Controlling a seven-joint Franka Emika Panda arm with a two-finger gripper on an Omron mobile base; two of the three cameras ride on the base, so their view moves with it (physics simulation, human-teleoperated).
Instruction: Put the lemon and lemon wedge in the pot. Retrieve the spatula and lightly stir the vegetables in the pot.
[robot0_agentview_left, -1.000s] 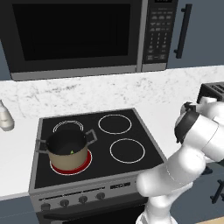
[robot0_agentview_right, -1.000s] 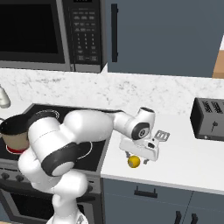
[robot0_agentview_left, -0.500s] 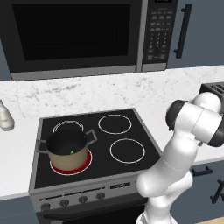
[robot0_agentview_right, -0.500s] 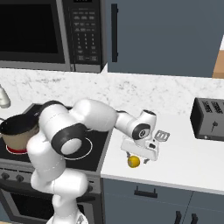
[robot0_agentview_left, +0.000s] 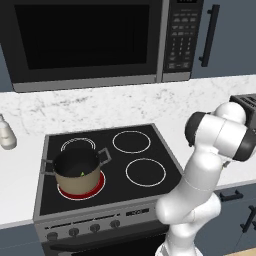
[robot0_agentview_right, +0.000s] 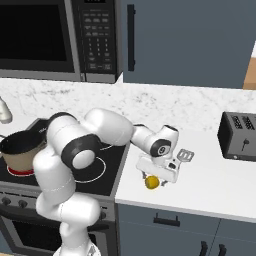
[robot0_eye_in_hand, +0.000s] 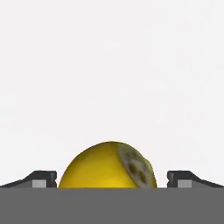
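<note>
1. One item is lined up for pickup: my tool (robot0_agentview_right: 156, 176) is down over the lemon (robot0_agentview_right: 152, 182) on the white worktop (robot0_agentview_right: 210, 185), right of the stove (robot0_agentview_left: 105, 170). From the hand camera the yellow fruit (robot0_eye_in_hand: 108, 165) sits between my two fingertips (robot0_eye_in_hand: 40, 178); it shows a cut-looking face with dark seed spots, but it is the whole lemon and not the wedge.
2. Tool state: jaws spread wide, one each side of the fruit with a gap at both flanks. Not pinching anything yet.
3. Step in hand, my read: second pick, fruit into pot. Lemon wedge already in the pot; spatula and stir steps not started.
4. Next move calls for: settle a bit lower so the fingers straddle the fruit's widest part, close, lift clear, then swing left across the stove to the pot. The round skin may roll or squirt out if I close off-centre.
5. Pot (robot0_agentview_left: 76, 171) is on the front-left burner, which glows red; a small yellow-green bit (robot0_agentview_left: 82, 174) lies inside it. Well apart from the fruit.
6. Spatula (robot0_agentview_right: 184, 155) lies flat on the worktop just beyond my tool, towards the toaster (robot0_agentview_right: 239, 136).
7. Writing: microwave (robot0_agentview_left: 85, 42) keypad has markings, too small to read. No brands legible.
</note>
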